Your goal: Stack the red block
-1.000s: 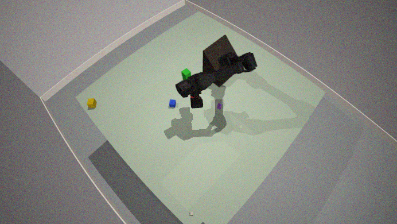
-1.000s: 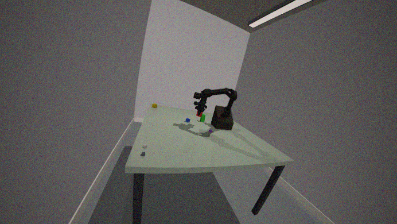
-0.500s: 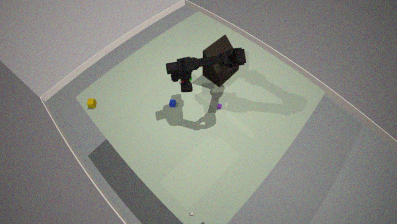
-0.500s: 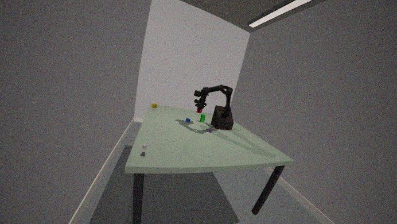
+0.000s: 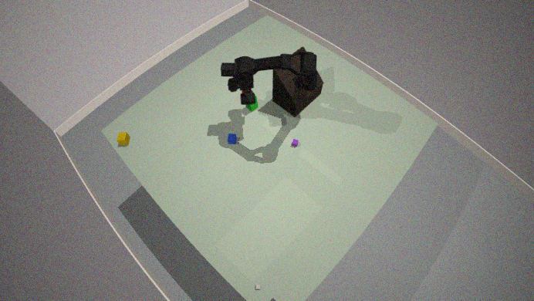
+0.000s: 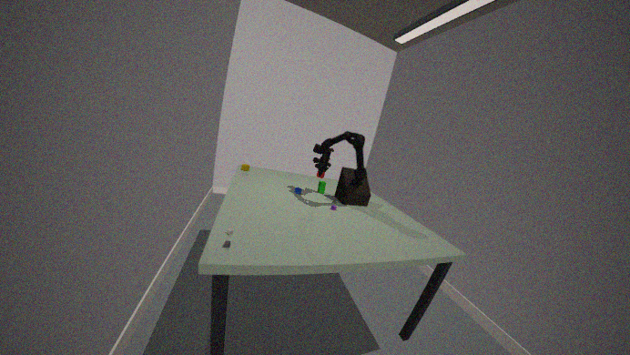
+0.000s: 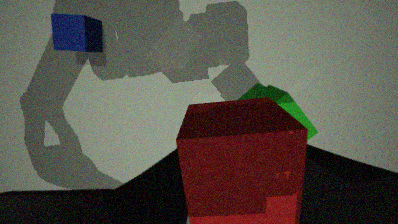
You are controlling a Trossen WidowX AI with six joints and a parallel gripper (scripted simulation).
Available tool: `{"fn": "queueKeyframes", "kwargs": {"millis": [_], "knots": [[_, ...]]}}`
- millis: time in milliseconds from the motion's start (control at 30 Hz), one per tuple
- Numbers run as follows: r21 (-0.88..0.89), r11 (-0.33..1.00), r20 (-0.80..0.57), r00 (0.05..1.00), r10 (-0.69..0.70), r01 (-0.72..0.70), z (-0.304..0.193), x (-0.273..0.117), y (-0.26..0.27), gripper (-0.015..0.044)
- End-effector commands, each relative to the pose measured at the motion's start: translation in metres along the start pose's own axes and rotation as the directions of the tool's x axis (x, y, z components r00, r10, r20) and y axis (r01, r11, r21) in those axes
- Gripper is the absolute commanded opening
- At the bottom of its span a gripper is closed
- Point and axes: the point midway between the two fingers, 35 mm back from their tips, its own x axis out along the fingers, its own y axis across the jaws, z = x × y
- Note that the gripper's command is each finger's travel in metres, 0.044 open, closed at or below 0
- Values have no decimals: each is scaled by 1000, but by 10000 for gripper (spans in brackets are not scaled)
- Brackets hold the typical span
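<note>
Red block (image 7: pixel 243 160), pinched in the gripper (image 6: pixel 320 172), hangs above the tower (image 6: pixel 321 187): center it squarely, lower gently, then release.

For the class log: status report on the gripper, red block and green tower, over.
Gripper shut on red block, fingers clamped. Block held in the air above green tower, not yet touching. Tower upright. Blue block off to the side, nothing in the way.

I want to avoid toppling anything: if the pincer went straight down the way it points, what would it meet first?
Probably the green tower. The pincer holds the red block above it with a gap. In the wrist view the tower shows past the block's far right edge, so alignment is uncertain.
</note>
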Motion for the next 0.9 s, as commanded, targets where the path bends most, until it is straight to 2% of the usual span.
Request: {"fn": "queueKeyframes", "kwargs": {"millis": [0,167,400,633,867], "knots": [[-2,1000,-17,1000,11,-11,-6,6,-25,0],[-8,1000,-30,999,30,-30,-13,11,-48,0],[-8,999,-31,999,30,-31,-15,15,-48,0],[-8,999,-31,999,31,-32,-17,41,-47,0],[-8,999,-31,999,31,-32,-17,42,-47,0]]}}
